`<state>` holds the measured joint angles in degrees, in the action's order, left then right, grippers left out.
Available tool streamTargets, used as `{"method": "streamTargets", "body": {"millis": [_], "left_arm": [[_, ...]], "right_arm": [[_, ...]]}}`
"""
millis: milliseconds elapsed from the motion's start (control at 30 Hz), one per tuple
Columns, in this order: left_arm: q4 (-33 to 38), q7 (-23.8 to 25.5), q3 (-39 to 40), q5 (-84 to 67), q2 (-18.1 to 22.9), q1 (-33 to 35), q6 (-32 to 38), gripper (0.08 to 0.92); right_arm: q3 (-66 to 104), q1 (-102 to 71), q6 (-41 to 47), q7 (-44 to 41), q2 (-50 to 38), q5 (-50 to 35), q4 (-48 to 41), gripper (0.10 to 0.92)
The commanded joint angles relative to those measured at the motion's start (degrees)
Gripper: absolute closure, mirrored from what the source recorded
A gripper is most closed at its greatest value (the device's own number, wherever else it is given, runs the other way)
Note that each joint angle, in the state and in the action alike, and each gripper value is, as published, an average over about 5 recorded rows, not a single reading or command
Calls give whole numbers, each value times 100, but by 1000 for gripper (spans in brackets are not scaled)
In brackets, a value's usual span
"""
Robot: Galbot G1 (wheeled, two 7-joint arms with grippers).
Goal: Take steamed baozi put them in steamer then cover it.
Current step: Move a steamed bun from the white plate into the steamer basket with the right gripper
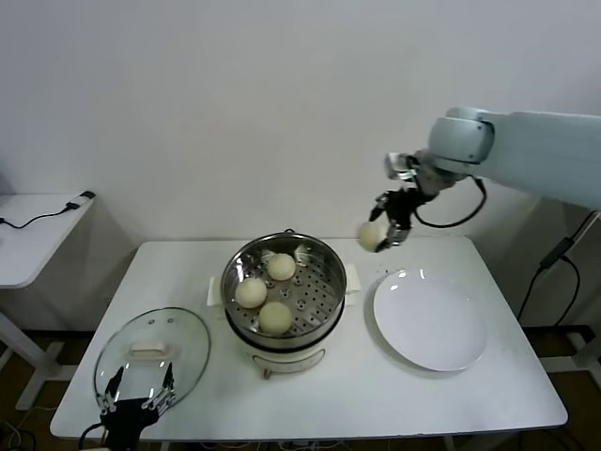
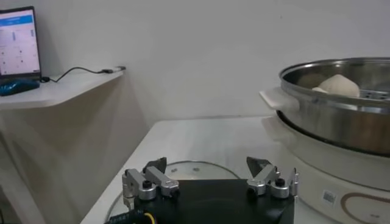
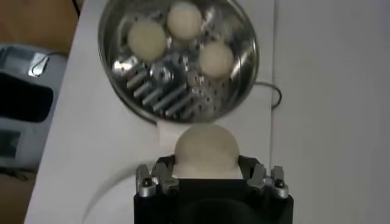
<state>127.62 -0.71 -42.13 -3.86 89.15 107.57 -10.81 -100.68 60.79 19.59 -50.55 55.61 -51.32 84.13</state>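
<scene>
My right fingers (image 3: 164,173) clasped the fourth baozi (image 3: 206,149), carried high between plate (image 1: 430,319) and steamer (image 1: 284,291) so it would clear the rim. My left gripper (image 1: 139,399) waited spread over the cover (image 1: 152,352) on the worktop (image 1: 470,395).

Plate (image 1: 430,324): on the table (image 1: 310,395), below the right jaws.
Side table (image 1: 33,235): far beyond the left jaws, carrying a cable (image 1: 47,214).

Pale blue-white right arm (image 1: 535,150); black cable at its wrist; black hands with silver knuckles.
</scene>
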Motion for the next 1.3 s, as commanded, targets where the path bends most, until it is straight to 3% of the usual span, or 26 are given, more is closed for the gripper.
{"method": "streamTargets", "body": {"millis": [33, 400, 933, 1200, 1300], "left_arm": [[-1, 2, -1, -9, -5, -1, -5, 177], [-2, -3, 11, -14, 2, 64, 17, 177], [-1, -7, -19, -30, -6, 67, 23, 177], [0, -6, -7, -27, -9, 69, 35, 177], [0, -6, -17, -26, -15, 65, 37, 177]], "right_arm": [[57, -79, 906, 1165, 1456, -1161, 771, 330], [-42, -1405, 1125, 1674, 1755, -588, -76, 321], [60, -1973, 1289, 2043, 1782, -367, -338, 320], [229, -1691, 1064, 1749, 1586, -449, -284, 211], [484, -1390, 883, 1503, 1245, -511, -243, 204]]}}
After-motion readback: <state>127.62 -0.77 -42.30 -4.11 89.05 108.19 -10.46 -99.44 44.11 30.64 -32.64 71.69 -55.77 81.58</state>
